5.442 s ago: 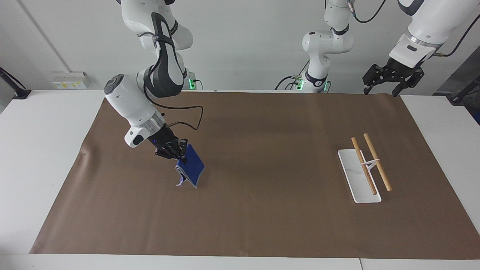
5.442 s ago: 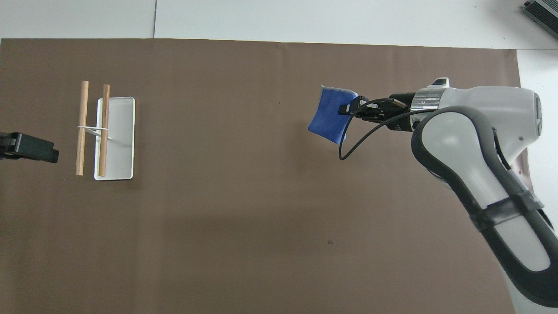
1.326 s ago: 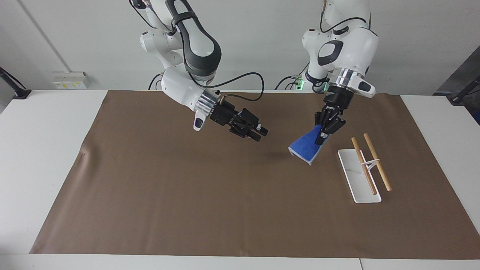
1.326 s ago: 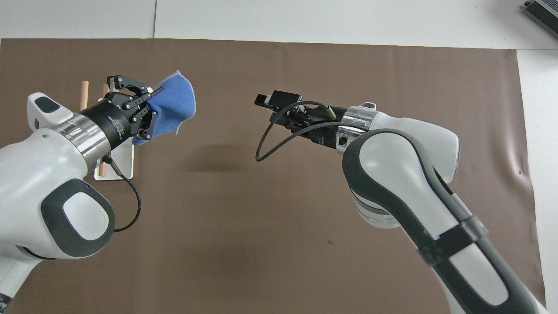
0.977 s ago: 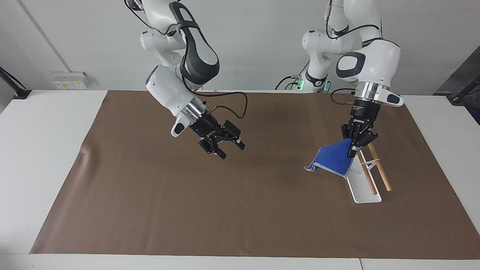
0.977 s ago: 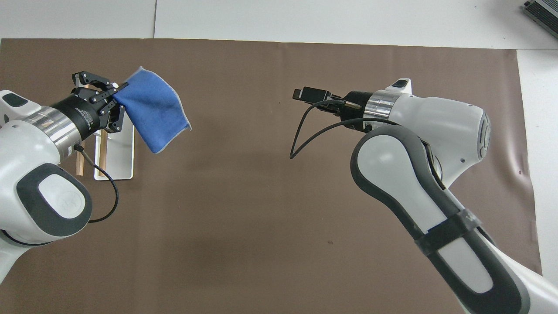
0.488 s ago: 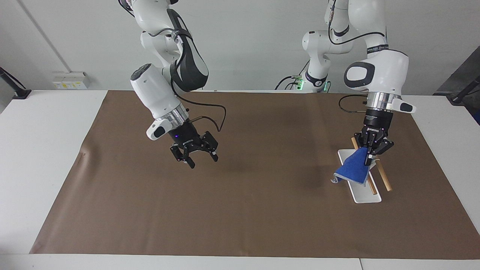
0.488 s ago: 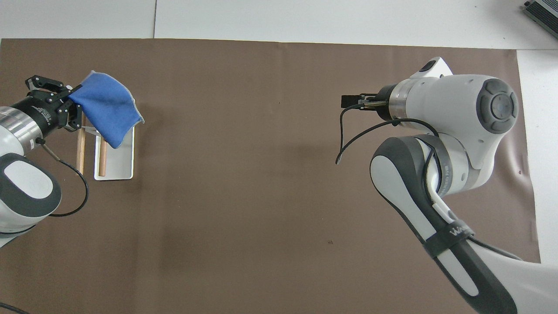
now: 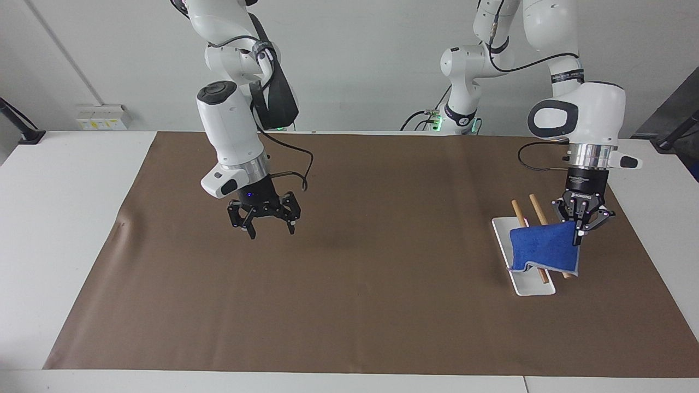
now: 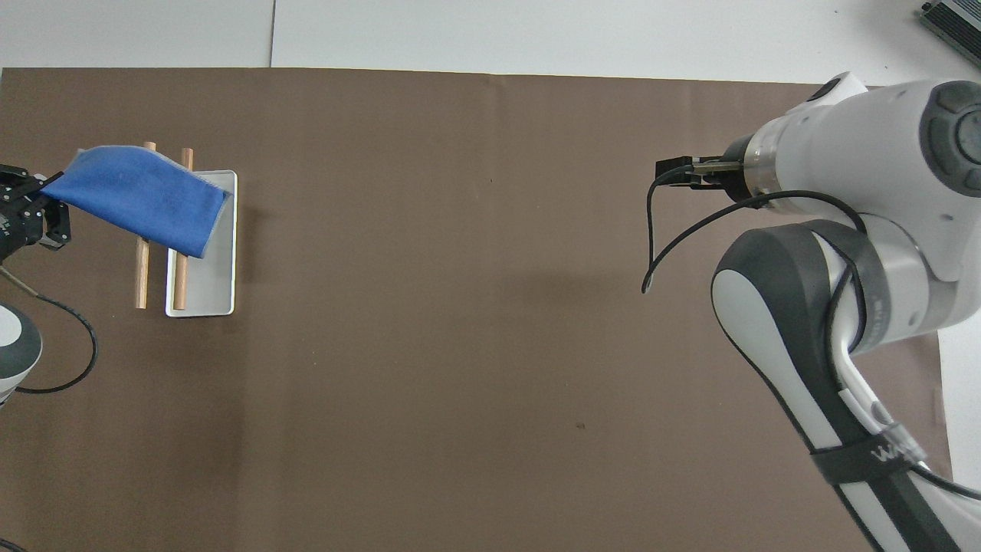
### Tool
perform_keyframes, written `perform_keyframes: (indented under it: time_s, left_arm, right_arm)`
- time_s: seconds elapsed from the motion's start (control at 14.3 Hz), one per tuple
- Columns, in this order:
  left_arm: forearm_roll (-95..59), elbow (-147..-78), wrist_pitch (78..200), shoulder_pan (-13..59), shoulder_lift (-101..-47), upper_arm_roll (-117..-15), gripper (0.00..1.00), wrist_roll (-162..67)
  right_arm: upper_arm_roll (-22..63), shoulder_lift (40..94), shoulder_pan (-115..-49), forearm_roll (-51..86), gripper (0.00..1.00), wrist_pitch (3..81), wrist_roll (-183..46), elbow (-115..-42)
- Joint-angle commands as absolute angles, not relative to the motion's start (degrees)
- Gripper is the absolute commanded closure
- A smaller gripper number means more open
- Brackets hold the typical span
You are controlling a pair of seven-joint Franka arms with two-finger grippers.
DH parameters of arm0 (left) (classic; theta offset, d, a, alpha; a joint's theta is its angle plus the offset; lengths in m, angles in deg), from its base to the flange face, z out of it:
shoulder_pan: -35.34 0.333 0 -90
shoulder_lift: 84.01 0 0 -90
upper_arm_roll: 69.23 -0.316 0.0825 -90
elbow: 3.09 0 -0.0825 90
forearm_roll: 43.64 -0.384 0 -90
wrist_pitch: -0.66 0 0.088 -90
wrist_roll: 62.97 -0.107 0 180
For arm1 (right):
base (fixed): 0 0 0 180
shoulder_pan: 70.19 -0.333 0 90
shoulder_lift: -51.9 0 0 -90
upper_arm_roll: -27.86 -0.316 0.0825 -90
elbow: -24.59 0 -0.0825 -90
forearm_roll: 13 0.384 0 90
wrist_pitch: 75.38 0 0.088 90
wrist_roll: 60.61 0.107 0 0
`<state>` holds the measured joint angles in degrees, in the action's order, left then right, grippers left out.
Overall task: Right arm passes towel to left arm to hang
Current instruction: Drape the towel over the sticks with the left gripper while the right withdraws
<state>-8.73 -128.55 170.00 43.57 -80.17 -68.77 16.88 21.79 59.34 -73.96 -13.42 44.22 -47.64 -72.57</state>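
1. Since half a second ago, the left gripper (image 9: 583, 229) has only shifted the small bright blue terry towel (image 9: 545, 249) a little, and it hangs over the two wooden rods (image 9: 538, 218) of the rack at the right of the facing view, at the upper left of the overhead view.
2. That claw is pinched tight on one top corner of the towel; the cloth spreads flat and slopes down toward the white rectangular rack base (image 9: 521, 284).
3. Meanwhile the right gripper (image 9: 264, 217) has swung upright; it hangs over the brown paper table cover (image 9: 349, 305) left of centre in the facing view, claw spread wide and empty, drawing back from the rack.
4. To hang it well, I judge the left arm should lower until the cloth's middle lies across both rods, hanging about equally on each side, and only then let go.
5. Releasing too early risks the towel sliding off toward the base.
6. Beneath the paper is a white table (image 9: 65, 180); in the facing view a plain pale wall (image 9: 371, 54) fills the top, with a socket strip (image 9: 102, 117) at the upper left.
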Motion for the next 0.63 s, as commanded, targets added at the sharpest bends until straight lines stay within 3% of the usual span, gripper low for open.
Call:
perform_keyframes:
  time_s: [0.0,0.07,0.14,0.21,0.28,0.42,0.56]
  left_arm:
    - [-7.6,-131.23,171.08,44.04,-80.93,-68.09,1.0,16.13]
    - [-7.6,-132.19,171.08,44.13,-81.19,-68.09,0.88,16.13]
    - [-7.6,-132.9,171.08,44.48,-81.37,-68.09,0.68,16.13]
    - [-7.6,-133.08,171.08,44.39,-81.46,-68.09,0.25,15.96]
    - [-7.6,-133.17,171.08,44.39,-81.46,-68.09,0.08,16.04]
    - [-7.6,-132.91,170.64,45.0,-81.46,-68.35,0.04,15.78]
    - [-7.69,-132.9,170.37,47.2,-81.55,-68.35,0.0,12.47]
  right_arm:
    - [27.92,54.64,-75.98,-14.76,0.0,37.85,-46.98,-72.62]
    - [29.95,53.32,-76.43,-14.76,0.0,35.48,-47.42,-72.53]
    - [30.75,52.26,-76.0,-14.76,0.0,32.84,-48.47,-71.92]
    - [30.85,51.82,-75.3,-14.76,0.0,29.42,-49.44,-70.44]
    - [30.76,51.9,-73.98,-14.76,0.0,25.21,-49.88,-67.64]
    - [30.76,52.16,-71.96,-14.67,0.0,17.99,-50.67,-62.97]
    - [31.02,51.2,-71.08,-13.71,0.0,14.2,-50.42,-63.12]
